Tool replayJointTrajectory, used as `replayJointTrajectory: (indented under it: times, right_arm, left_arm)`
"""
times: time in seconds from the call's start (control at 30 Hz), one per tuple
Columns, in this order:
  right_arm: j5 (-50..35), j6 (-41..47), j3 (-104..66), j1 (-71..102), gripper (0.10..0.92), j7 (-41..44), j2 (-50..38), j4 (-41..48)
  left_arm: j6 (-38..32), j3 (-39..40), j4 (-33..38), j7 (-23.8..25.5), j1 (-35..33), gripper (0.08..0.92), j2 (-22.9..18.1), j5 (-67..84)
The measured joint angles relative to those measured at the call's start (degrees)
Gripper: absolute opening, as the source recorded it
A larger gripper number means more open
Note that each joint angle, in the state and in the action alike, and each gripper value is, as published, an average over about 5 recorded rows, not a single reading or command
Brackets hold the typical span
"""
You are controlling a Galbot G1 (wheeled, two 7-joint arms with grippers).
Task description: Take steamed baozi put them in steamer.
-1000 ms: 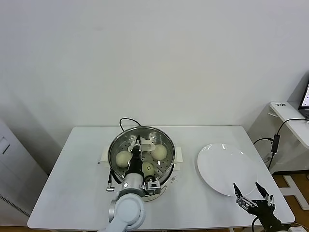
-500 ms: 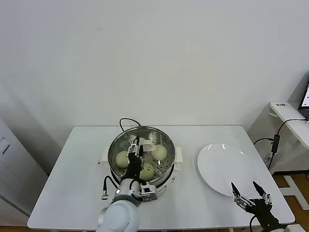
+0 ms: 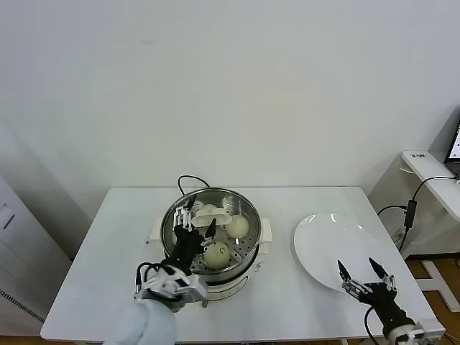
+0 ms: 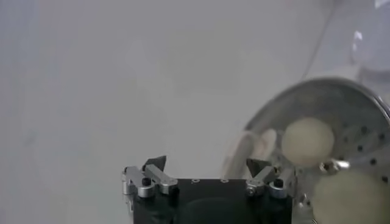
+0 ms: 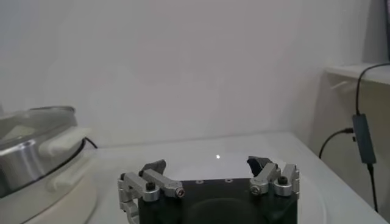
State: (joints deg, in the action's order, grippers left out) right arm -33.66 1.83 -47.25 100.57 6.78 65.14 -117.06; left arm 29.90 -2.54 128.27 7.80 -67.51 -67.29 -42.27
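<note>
Your left claw (image 3: 192, 224) is hanging wide open and empty over the pot (image 3: 210, 228), buns (image 3: 218, 254) sitting just beneath it. A glass lid covers them. Your right claw (image 3: 364, 276) is idling open by the plate (image 3: 330, 248).

Steamer (image 3: 248, 215): shiny steel wall, perforated steel tray dotted with small holes, white base and side handles, black cord; the baozi (image 3: 218, 254) inside are smooth cream-white. Plate (image 3: 327, 248) plain white on a white worktop (image 3: 122, 244), against an off-white wall. Left pincer (image 3: 192, 224) and right pincer (image 3: 365, 272) both black with silver metal finger mounts, both spread and empty.
</note>
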Motion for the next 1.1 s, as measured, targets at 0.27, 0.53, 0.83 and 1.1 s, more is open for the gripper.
replayJointTrajectory:
  times: [0.27,0.53,0.83,1.1]
  right_arm:
    - [-0.65,0.28,3.15,-5.12,0.823,-1.99,-2.08,1.4]
    - [-1.19,0.98,6.25,-10.35,0.823,-3.55,-3.59,3.18]
    - [-0.16,1.1,8.82,-14.35,0.823,-3.68,-3.33,5.38]
    - [1.04,0.76,9.93,-15.63,0.823,-3.58,-2.33,6.7]
  left_arm:
    - [-10.4,-5.84,0.47,-5.11,-2.37,0.823,-0.69,14.61]
    - [-18.48,-13.47,-2.47,-8.88,-4.03,0.823,-3.69,24.41]
    - [-23.27,-22.03,-5.63,-9.96,-6.97,0.823,-7.22,31.61]
    - [-25.25,-28.95,-8.21,-8.47,-10.65,0.823,-9.4,36.49]
